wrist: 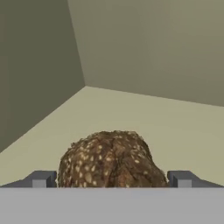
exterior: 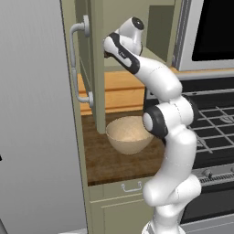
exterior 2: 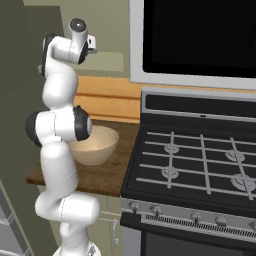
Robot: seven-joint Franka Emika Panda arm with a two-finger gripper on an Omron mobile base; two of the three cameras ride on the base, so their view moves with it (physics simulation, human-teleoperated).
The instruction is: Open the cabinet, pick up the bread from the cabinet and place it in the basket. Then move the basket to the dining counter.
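Bread (wrist: 111,159), a brown seeded loaf, lies on the pale shelf inside the sage-green wall cabinet (exterior: 87,59). Our two-finger gripper (wrist: 111,179) reaches in with a dark fingertip (wrist: 40,179) on either side of the loaf; we cannot tell whether the tips press it. Below, the round tan basket (exterior: 129,134) sits on the short dark wood countertop (exterior: 119,162), left of the black stove (exterior 2: 200,165).

The white arm with dark joints (exterior: 167,121) rises from its base, bends at a dark elbow, then reaches up and forward — its wrist raised high. In the hand view the two-finger gripper (wrist: 111,179) stands parted, its small dark fingers (wrist: 40,179) set wide — one at each side.
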